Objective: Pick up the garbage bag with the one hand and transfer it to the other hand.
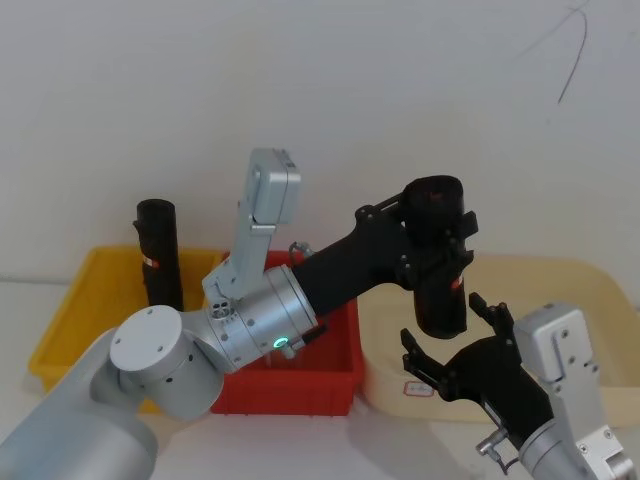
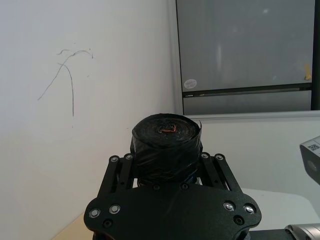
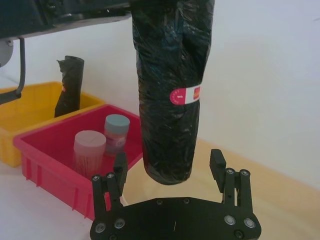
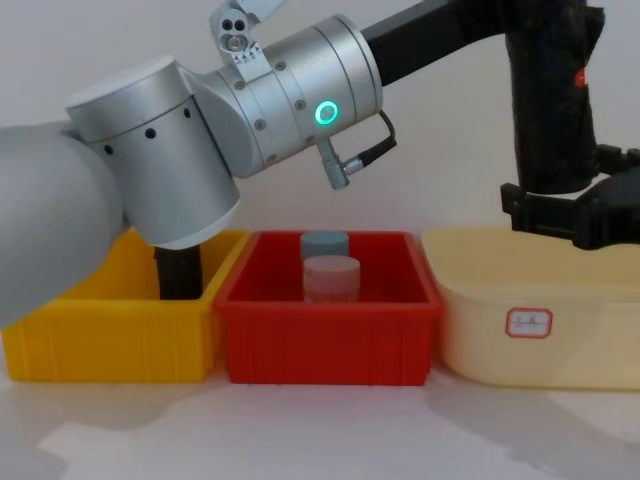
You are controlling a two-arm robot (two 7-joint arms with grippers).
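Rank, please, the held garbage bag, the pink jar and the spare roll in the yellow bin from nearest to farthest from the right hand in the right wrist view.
1. Garbage bag, gripped by the left hand, lower end at the open right hand.
2. Pink jar, leftward in the red bin.
3. Spare roll, farther left in the yellow bin.

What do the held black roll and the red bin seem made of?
The garbage bag roll, in the left gripper above the open right gripper: likely thin plastic film, glossy, wrinkled. The red bin: rigid plastic, apparently; smooth, shiny walls.
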